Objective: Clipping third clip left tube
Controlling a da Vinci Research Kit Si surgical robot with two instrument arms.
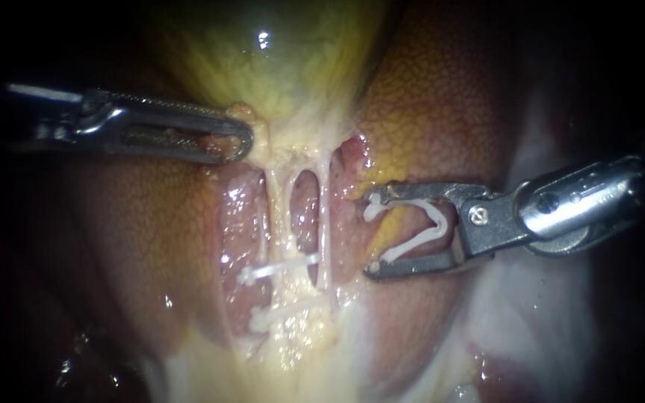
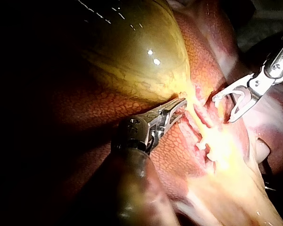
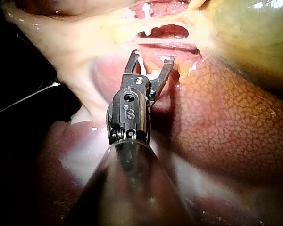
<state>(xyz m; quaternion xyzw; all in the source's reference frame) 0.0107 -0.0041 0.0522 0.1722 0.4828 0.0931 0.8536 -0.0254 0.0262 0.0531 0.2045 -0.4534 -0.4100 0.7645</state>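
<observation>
Left instrument comes in from the left, jaws clenched on a lump of yellowish tissue at the narrow end of the gallbladder, just left of where the tubes start. The left wrist view shows the same grip.

Right instrument comes in from the right. Its jaws stand wide apart but both seat an open clip, white and bent into a V. The tips point left, over the liver and touching neither tube. The right wrist view has the tips just short of the tubes.

Left tube runs far to near in the middle of the scene, pale and thin, with a slot-shaped gap between it and the right tube. The right tube lies between the loaded jaws and the left tube, so it stands in the way from that side.

Two white clips sit on the near part of the left tube. The upper clip lies across it, its right end reaching almost to the right tube. The lower clip sits nearer, in fatty yellow tissue; I can't tell exactly what it closes on. The stretch of left tube far of the upper clip is bare.

Pale tissue lies under the right instrument's shaft.
</observation>
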